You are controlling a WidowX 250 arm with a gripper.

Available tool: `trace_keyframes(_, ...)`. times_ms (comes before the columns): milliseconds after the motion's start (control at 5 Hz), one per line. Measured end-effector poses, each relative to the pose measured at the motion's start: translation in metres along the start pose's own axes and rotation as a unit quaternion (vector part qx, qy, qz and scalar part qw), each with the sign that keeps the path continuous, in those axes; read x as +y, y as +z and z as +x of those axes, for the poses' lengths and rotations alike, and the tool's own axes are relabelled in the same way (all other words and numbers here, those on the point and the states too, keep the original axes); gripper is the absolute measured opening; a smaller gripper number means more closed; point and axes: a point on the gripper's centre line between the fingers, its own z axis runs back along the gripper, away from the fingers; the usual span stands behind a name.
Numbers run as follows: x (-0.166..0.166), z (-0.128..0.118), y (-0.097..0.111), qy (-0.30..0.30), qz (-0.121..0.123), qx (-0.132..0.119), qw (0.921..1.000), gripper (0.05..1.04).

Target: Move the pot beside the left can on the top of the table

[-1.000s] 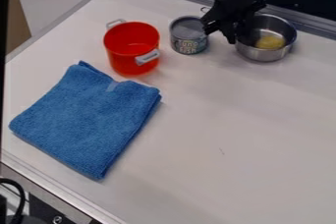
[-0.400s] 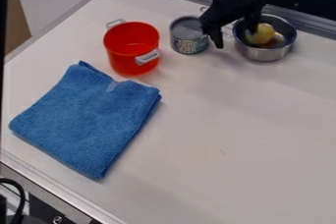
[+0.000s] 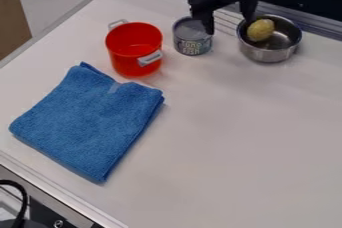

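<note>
Near the top edge, the black gripper hangs open above the gap between the can and the metal pot, one finger by the can's right rim and the other by the pot's left rim. The grey tuna can stands upright at the top centre. To its right is the silver metal pot, upright, its thin wire handle pointing left beneath the gripper. A yellowish lump lies inside it. Left of the can stands a red pot with grey side handles.
A folded blue cloth covers the left part of the white table. A metal rail runs along the back edge behind the pot. A dark cable lies at the lower left corner.
The gripper has risen and drawn back from the metal pot toward the top edge. The yellowish lump has shifted up and left inside the pot. Can, red pot and cloth have stayed put.
</note>
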Motion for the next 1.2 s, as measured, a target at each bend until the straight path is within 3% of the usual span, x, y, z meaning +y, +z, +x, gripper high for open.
trace_keyframes(200,0.015,-0.015,0.015,-0.093,0.021,0.048,0.9943,0.999)
trace_keyframes(400,0.046,-0.017,0.025,-0.173,0.026,0.054,0.9831,0.999)
trace_keyframes(600,0.076,0.002,0.04,-0.157,0.021,0.047,0.9863,0.999)
trace_keyframes(800,0.095,0.023,0.044,-0.131,0.028,0.017,0.9908,0.999)
trace_keyframes(1000,0.094,0.042,0.051,-0.111,0.036,-0.02,0.993,0.999)
trace_keyframes(1200,0.093,0.066,0.046,-0.062,0.067,-0.048,0.9947,0.999)
